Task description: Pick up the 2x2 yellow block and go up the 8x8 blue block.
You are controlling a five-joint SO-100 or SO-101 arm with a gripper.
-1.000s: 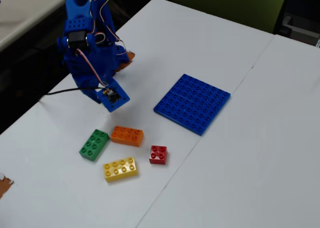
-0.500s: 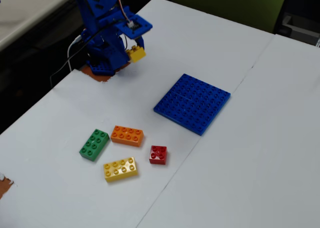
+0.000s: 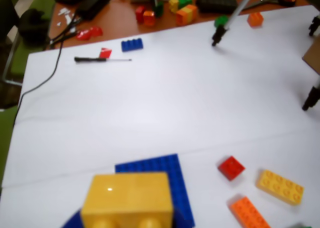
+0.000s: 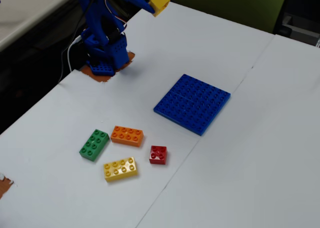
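The gripper (image 4: 152,3) clamps the 2x2 yellow block (image 4: 160,2) aloft, so pickup looks done; the 8x8 blue block (image 4: 192,103), probably well below the jaws, remains.

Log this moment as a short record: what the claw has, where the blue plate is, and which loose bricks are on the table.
claw: raised above the table's far left in the fixed view, shut on the small yellow brick
blue plate: flat on the white table, nothing on it
loose bricks: green brick, orange brick, long yellow brick, red brick
brick on plate: not yet
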